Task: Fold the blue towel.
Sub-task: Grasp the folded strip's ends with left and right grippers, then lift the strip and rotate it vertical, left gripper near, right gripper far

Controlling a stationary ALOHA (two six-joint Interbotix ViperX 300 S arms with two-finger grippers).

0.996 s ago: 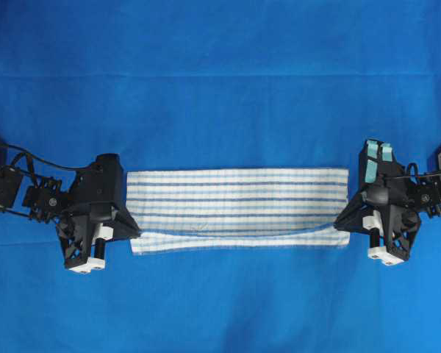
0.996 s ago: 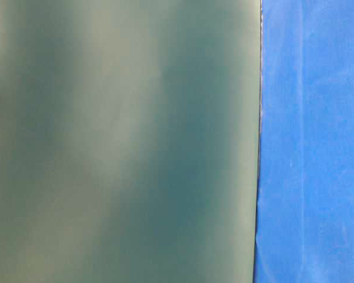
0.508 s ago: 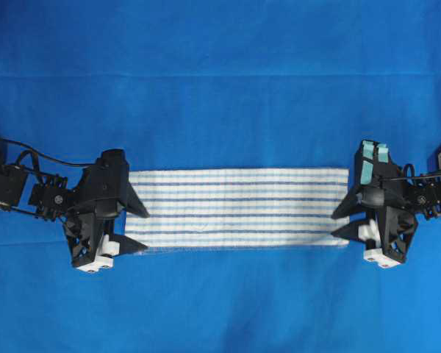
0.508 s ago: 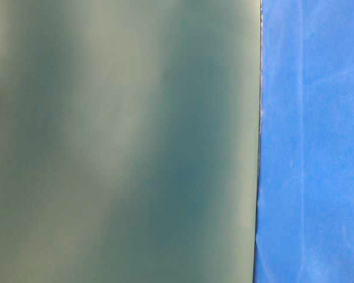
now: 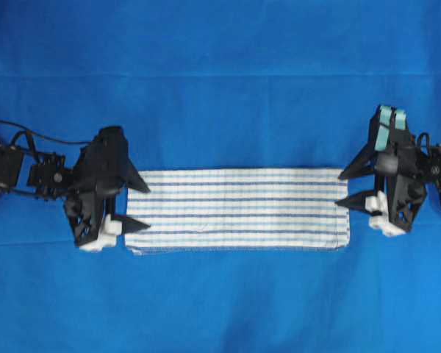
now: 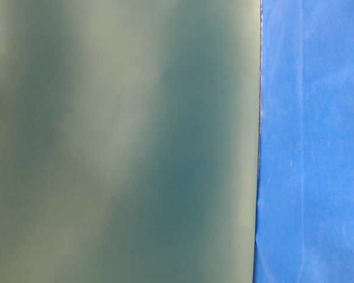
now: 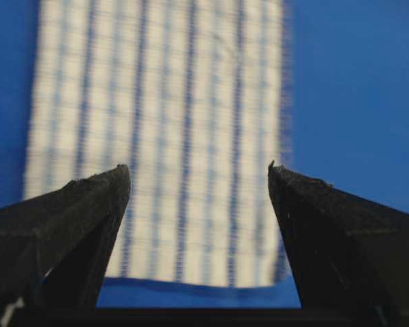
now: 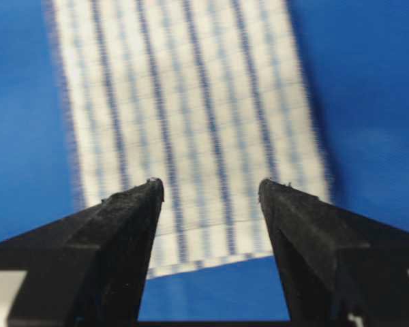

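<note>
Both grippers released since a second ago, backed off towel ends; lower flap now flat. White woven blue-striped rectangular towel [image 5: 237, 209] lies folded, long strip, mid plain blue table covering [image 5: 220, 81]. Left gripper [image 5: 137, 204] jaws wide, empty, at towel's left edge. Right gripper [image 5: 350, 187] wide, empty, at right edge.

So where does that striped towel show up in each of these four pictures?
Overhead: the blue-striped white towel lies flat at centre, between the two open pincers.
Table-level: not in it.
Left wrist: fills the upper middle, short edge at bottom.
Right wrist: upper middle, short edge near the tips.
Shared landmark: the solid blue table covering around it.
</note>
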